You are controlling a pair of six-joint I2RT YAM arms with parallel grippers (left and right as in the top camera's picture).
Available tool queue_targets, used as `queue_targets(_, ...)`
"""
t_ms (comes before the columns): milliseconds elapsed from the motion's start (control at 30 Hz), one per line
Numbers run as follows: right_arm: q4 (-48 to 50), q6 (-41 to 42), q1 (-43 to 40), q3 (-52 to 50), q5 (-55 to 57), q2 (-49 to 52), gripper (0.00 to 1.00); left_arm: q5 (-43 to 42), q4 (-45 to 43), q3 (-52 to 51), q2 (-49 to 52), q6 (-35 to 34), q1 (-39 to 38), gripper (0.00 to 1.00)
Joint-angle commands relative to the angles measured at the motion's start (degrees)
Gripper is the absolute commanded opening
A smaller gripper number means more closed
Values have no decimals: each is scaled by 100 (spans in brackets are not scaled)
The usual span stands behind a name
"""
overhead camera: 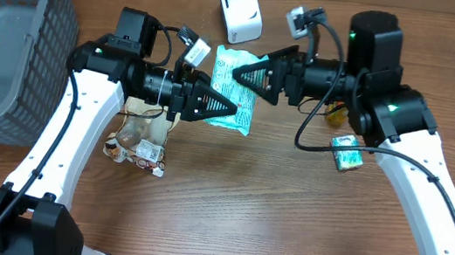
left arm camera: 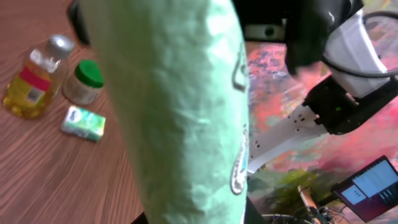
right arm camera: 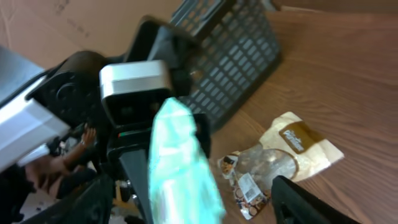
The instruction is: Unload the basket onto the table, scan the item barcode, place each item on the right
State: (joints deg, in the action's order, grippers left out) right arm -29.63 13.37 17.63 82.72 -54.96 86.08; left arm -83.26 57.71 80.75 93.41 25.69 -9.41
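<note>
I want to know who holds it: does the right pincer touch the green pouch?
Apart. The right wrist view shows the right pincer open wide, with a clear gap on each side of the pouch.

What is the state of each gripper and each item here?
left gripper: shut on green pouch
right gripper: open
green pouch: held by left gripper
scanner: upright on table
snack bag: lying on table
oil bottle: capped
jar: lid on
basket: upright

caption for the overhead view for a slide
left gripper holds the green packet beside the open right gripper, white scanner behind
</note>
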Motion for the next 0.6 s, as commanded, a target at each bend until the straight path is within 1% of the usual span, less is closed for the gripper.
queue_targets(0, -385, -44, -411, 61, 190, -138, 78, 431, 160, 39, -17, 83, -28, 4)
queue_targets(100, -769, -304, -485, 59, 199, -131, 72, 610, 238, 39, -17, -31, -44, 4)
queue_targets(233, -1099, -470, -365, 59, 192, -131, 72, 614, 227, 39, -17, -107, -52, 4)
queue_targets(367, -1091, -470, -118, 57, 70, -131, 67, 616, 229, 39, -17, -136, -66, 4)
queue_targets(467, -966, -468, 79, 57, 74, -131, 62, 616, 229, 39, -17, -155, -92, 4)
queue_targets(567, -828, -468, 216, 57, 98, -129, 61, 612, 227, 39, -17, -157, -118, 4)
